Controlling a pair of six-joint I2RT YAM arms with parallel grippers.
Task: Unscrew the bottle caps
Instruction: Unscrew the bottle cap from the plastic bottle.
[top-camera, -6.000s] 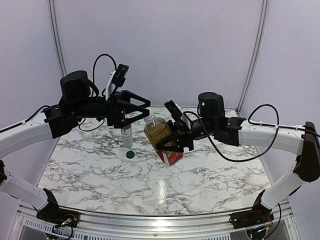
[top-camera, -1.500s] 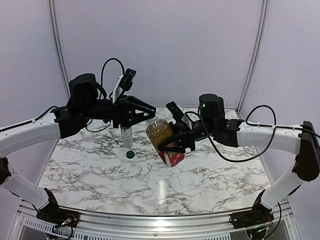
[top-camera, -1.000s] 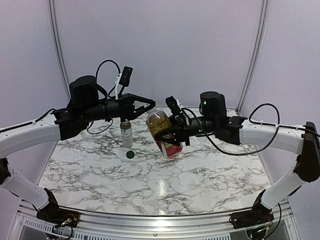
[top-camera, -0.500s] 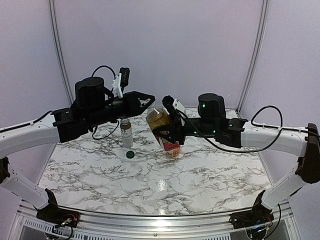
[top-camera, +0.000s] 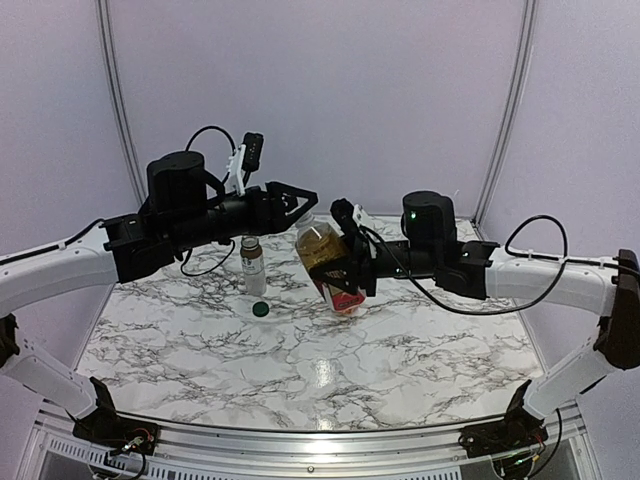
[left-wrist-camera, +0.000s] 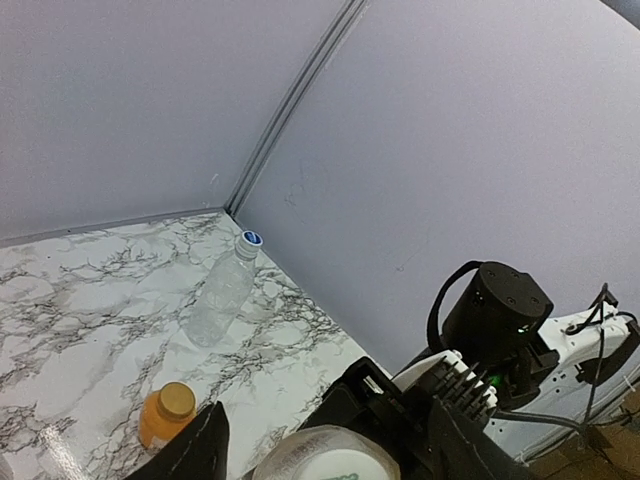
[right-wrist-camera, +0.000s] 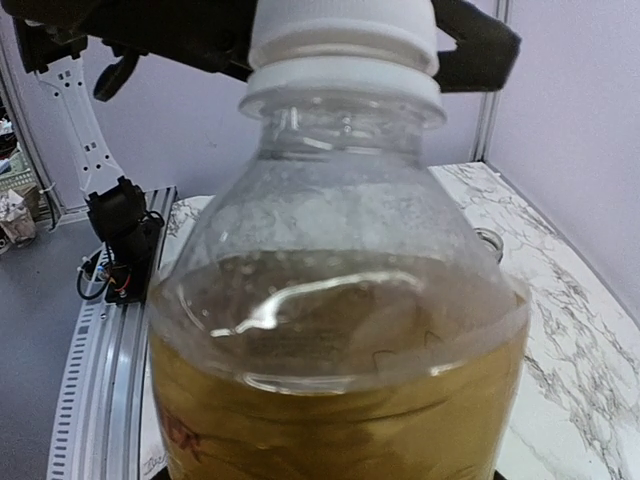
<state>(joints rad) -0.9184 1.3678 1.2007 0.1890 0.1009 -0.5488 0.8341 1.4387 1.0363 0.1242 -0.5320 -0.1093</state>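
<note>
Your right gripper (top-camera: 340, 272) is clamped on the amber tea bottle (top-camera: 322, 250), holding it tilted in the air above the marble table (top-camera: 200, 340), neck leaning toward the left arm; the white cap (right-wrist-camera: 343, 35) sits on the neck, seated as far as the right wrist view shows; your left gripper (top-camera: 306, 205) is at the cap with its jaws parted, one finger on either side and neither plainly pressing on it.

The step in hand looks like the tea bottle's cap, caught with no grip on it; how far its thread has turned cannot be read from here.

A dark green cap (top-camera: 260, 309) lies loose on the table just in front of the short clear bottle (top-camera: 253, 265); the orange juice bottle (left-wrist-camera: 165, 415) and the tall clear bottle (left-wrist-camera: 220, 295) stand well back, each with a cap on, so most of the job seems to be ahead of you.

Next you will likely need to centre the left fingers on the cap's rim, close squarely, and turn while the right hand holds firm; the bottle is tilted and part full, so bring it upright before the cap comes free.
</note>
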